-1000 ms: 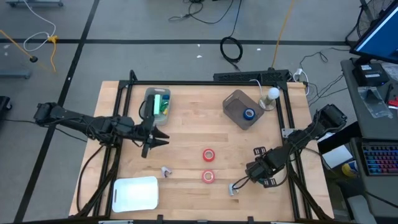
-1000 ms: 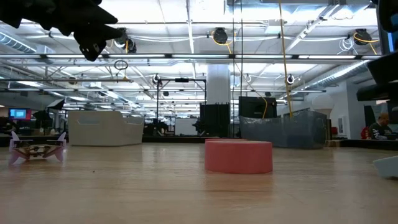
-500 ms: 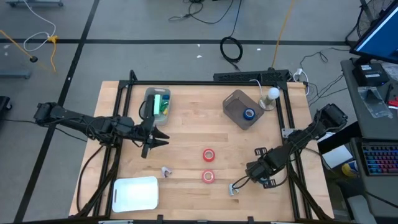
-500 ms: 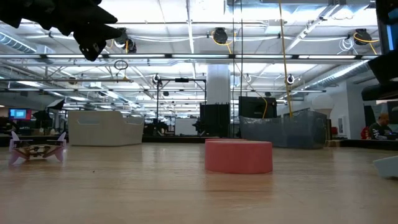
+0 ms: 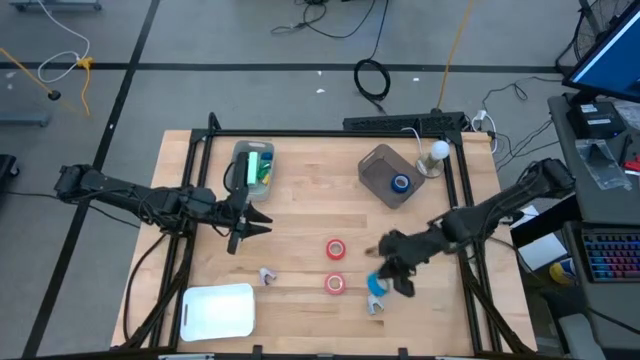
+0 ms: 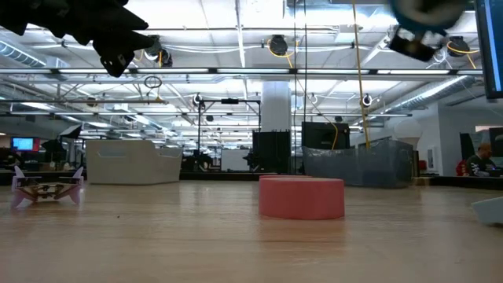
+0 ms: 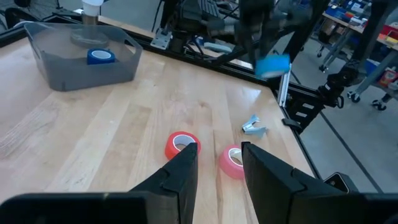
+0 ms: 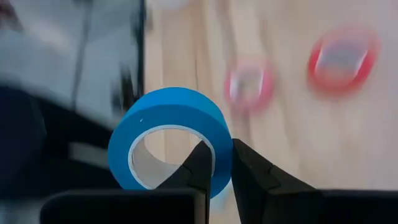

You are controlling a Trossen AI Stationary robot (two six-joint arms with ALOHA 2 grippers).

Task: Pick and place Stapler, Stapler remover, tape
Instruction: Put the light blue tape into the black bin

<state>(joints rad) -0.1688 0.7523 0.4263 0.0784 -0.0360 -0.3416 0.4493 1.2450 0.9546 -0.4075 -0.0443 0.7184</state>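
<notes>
My right gripper (image 5: pixel 384 272) hangs above the table's near right part, shut on a blue tape roll (image 5: pixel 377 286). Two red tape rolls (image 5: pixel 335 249) (image 5: pixel 336 284) lie flat on the table beside it. Another blue roll (image 5: pixel 400 183) lies in the grey bin (image 5: pixel 378 165). Two small stapler removers (image 5: pixel 268 274) (image 5: pixel 375 306) rest on the wood. A green stapler (image 5: pixel 258 165) lies in a clear container (image 5: pixel 240 152) at the far left. My left gripper (image 5: pixel 252 222) waits open over the table's left half, holding nothing. My right gripper has the blue roll by its ring wall (image 8: pixel 222 140), with one finger (image 8: pixel 200 163) inside the white core and the other (image 8: pixel 250 169) outside. The roll is lifted clear of the table (image 7: pixel 272 64) and stands out beyond the fingertips.
A white board (image 5: pixel 218 310) lies at the near left corner. A black frame (image 5: pixel 462 190) runs around the table's edges. A white bulb-shaped thing (image 5: pixel 438 152) stands at the far right, next to the grey bin. Bare wood lies between the two arms.
My right gripper has swung from the table's near right edge toward the middle and has risen, now showing high in the low view. The blue roll has come along with it, lifted clear of the table.
</notes>
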